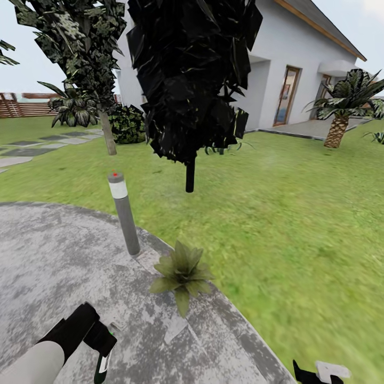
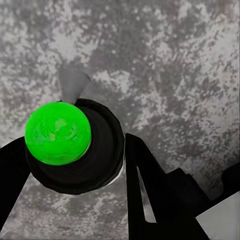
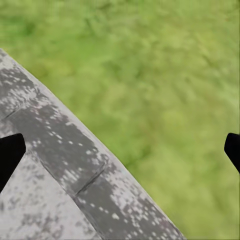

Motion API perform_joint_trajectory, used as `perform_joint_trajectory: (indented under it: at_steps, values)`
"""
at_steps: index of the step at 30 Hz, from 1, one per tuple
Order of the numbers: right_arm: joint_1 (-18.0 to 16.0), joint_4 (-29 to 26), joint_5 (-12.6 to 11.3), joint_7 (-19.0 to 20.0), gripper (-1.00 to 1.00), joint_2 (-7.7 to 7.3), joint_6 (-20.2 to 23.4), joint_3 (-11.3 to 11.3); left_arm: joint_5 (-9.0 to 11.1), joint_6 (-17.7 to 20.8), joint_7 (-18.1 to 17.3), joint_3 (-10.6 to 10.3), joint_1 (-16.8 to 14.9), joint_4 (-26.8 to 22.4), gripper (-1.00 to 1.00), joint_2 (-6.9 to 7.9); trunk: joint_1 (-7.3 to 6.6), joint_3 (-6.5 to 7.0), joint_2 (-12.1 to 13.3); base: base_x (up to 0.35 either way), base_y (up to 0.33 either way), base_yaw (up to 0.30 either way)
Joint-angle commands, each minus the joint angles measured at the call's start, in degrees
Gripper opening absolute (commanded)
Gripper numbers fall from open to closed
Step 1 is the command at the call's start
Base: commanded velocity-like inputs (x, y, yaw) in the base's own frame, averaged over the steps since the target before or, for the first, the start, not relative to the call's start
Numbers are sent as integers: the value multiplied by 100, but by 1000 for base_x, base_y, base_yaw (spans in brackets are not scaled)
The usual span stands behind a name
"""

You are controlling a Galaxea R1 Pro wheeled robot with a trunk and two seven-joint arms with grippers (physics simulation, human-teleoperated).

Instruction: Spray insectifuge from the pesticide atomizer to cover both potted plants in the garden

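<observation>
**Atomizer carried low, nearest plant just ahead**

At the left of the head view, the left gripper [image 1: 101, 341] held the pesticide atomizer [image 1: 103, 362] low over the paved patio [image 1: 48, 256], bottle hanging downward. From the left wrist view the bottle [image 2: 75, 147] sat clamped between the dark fingers [image 2: 150, 190], its bright green end toward the camera and a pale nozzle part jutting out beyond it. Holding it low and close to the body probably kept it steady while the robot approached.

Further right stood a grey bollard lamp [image 1: 124, 213] at the patio's edge, and just beside it one potted plant [image 1: 181, 272], a low rosette sitting where paving meets lawn [image 1: 298, 213]. It lay ahead of the bottle, apart from it, so the nozzle would need raising and aiming toward the leaves. A dark tree [image 1: 189, 80] rose behind.

At the far right, the right gripper [image 3: 120, 150] hung spread wide and empty over the patio's rim, likely kept clear of the spraying.
</observation>
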Motion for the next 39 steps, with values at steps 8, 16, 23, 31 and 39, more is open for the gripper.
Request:
perform_joint_trajectory:
  at_steps: [8, 16, 23, 31, 39]
  values:
    - [-8, 151, 22, 44, 100, -6, -25, -55, -34, 22, -41, -97, -17, -12, -100, -58, 2, -6, -2, 291, 171, 0]
    - [-8, 173, 22, 43, 100, -7, -25, -57, -35, 38, -50, -376, -55, -20, -100, -77, 2, -6, -2, 298, -62, 0]
    - [-8, 173, 22, 43, 100, -14, -25, -57, -263, 27, -691, -819, -198, -314, -100, -69, 2, -6, -2, 140, -11, 0]
    - [-8, 165, 32, 43, 100, -30, -25, -57, -678, 19, -1330, -1047, -578, -440, -100, -66, 2, -6, -2, 2, 0, 0]
    - [-8, 168, 36, 43, 100, -25, -25, -52, -879, 16, -1310, -999, -451, -372, -100, -34, 2, -6, -2, 0, 0, 0]
